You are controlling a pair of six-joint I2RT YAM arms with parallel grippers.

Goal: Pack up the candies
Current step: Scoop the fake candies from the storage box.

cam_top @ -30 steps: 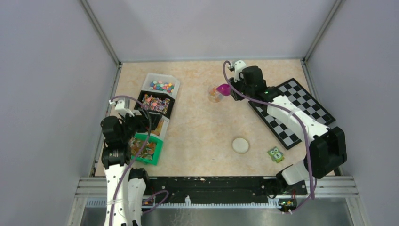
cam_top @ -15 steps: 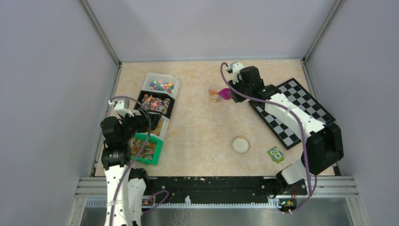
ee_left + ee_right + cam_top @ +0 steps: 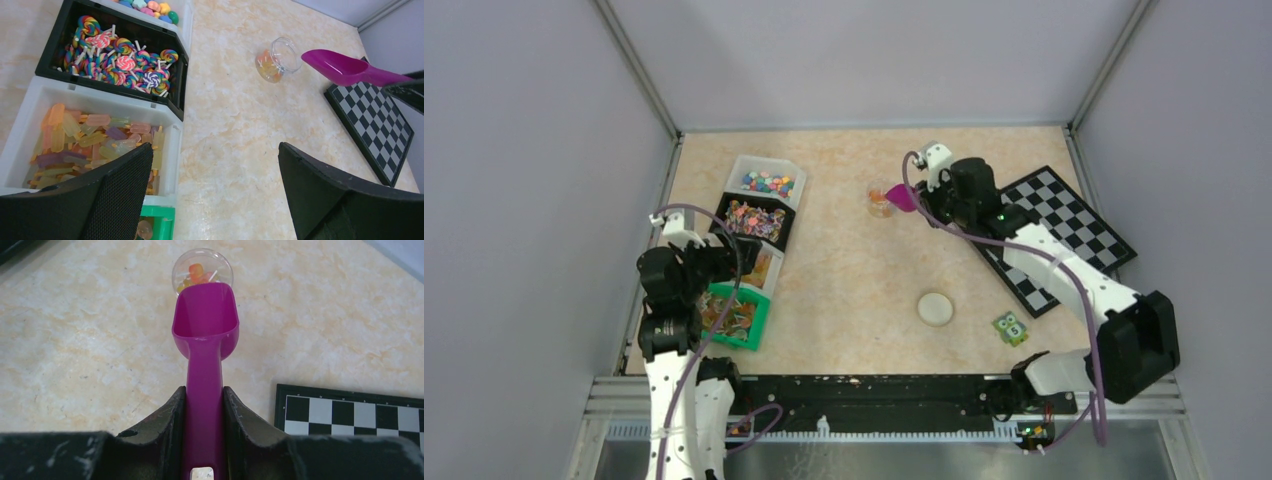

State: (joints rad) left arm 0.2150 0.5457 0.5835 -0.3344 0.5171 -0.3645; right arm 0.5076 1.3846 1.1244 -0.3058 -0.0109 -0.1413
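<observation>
The candies fill a row of trays at the left: tiny multicoloured pieces in the far white tray (image 3: 767, 183) (image 3: 150, 7), lollipops in the black tray (image 3: 754, 220) (image 3: 120, 55), and pastel ice-lolly shapes in the near white tray (image 3: 90, 137). A small clear jar (image 3: 880, 200) (image 3: 277, 59) (image 3: 200, 265) stands on the table with a few orange and yellow candies inside. My right gripper (image 3: 929, 195) (image 3: 204, 390) is shut on the handle of the magenta scoop (image 3: 901, 196) (image 3: 205, 315), whose empty bowl sits just right of the jar. My left gripper (image 3: 724, 262) (image 3: 215, 150) is open and empty by the trays' right edge.
A green tray (image 3: 736, 318) is nearest the left arm's base. A black-and-white chessboard (image 3: 1064, 235) lies at the right. A round cream lid (image 3: 935, 308) and a green owl block (image 3: 1010, 328) lie near the front right. Walls enclose the table.
My right arm has kept the scoop just right of the jar. The left arm has barely moved.
</observation>
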